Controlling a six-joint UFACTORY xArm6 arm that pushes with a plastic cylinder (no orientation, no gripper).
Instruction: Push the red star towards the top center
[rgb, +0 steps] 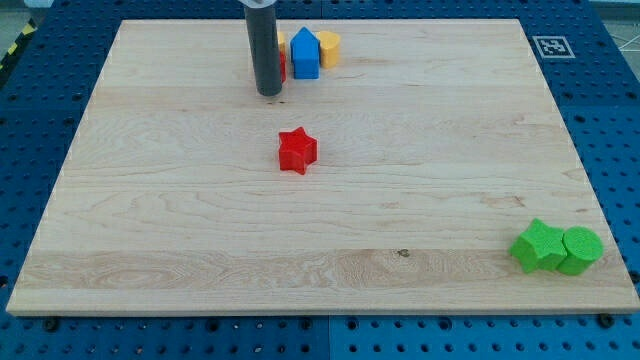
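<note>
The red star (297, 151) lies on the wooden board (150, 200), a little left of the centre. My tip (269, 94) stands above it in the view and slightly to its left, apart from it by a clear gap. At the view's top centre a blue house-shaped block (306, 54) sits beside a yellow block (328, 46). A red block (283, 64) and a bit of yellow peek out from behind the rod, just left of the blue block.
Two green blocks sit touching near the bottom right corner: a star-like one (538, 246) and a round one (581, 249). A printed marker tag (551, 46) lies beyond the board's top right corner. Blue perforated table surrounds the board.
</note>
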